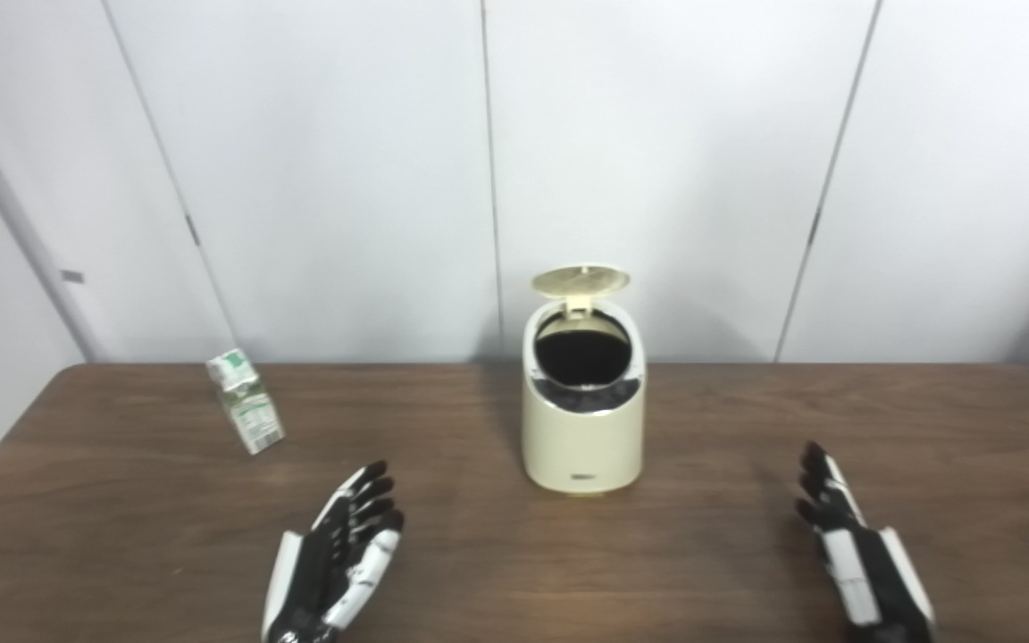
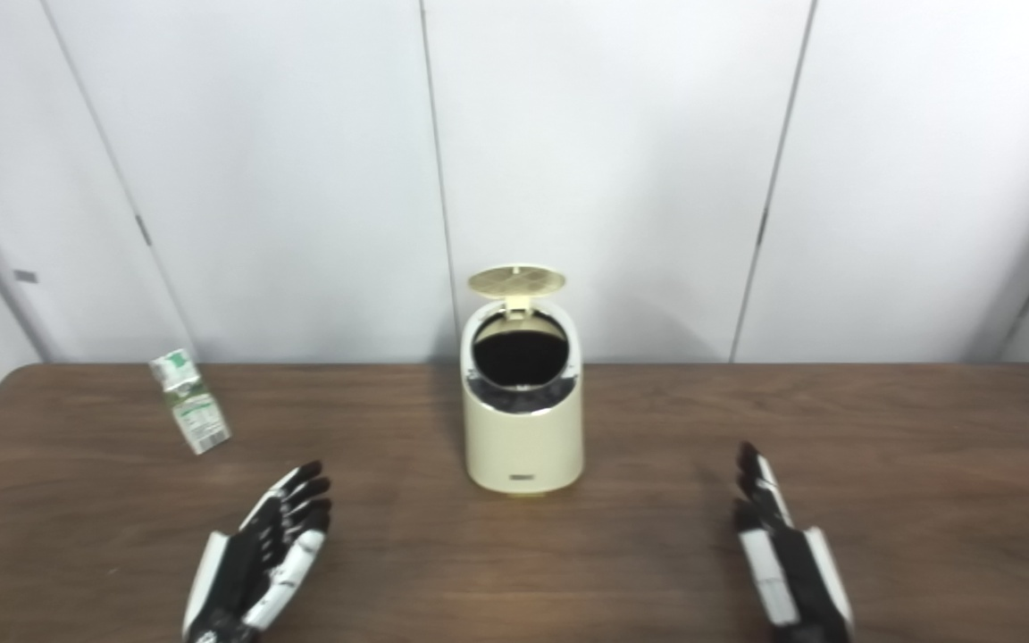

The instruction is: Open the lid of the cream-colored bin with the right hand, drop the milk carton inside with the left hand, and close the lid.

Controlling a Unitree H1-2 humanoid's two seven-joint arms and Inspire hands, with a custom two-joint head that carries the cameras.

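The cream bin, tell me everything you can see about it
The cream-colored bin is a small rounded canister, smooth and plastic-looking, standing upright at the middle of the wooden table near its back edge. Its round lid is flipped up on a rear hinge, showing a ribbed underside. The slanted opening is dark inside, with a grey rim band. A small dark label sits low on the front. Nothing touches it; both hands and the carton are apart from it.

Left hand (image 1: 336,558), right hand (image 1: 863,554): empty, outstretched.

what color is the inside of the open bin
Black inside the cream bin, under its raised lid; clearest in the left eye view.
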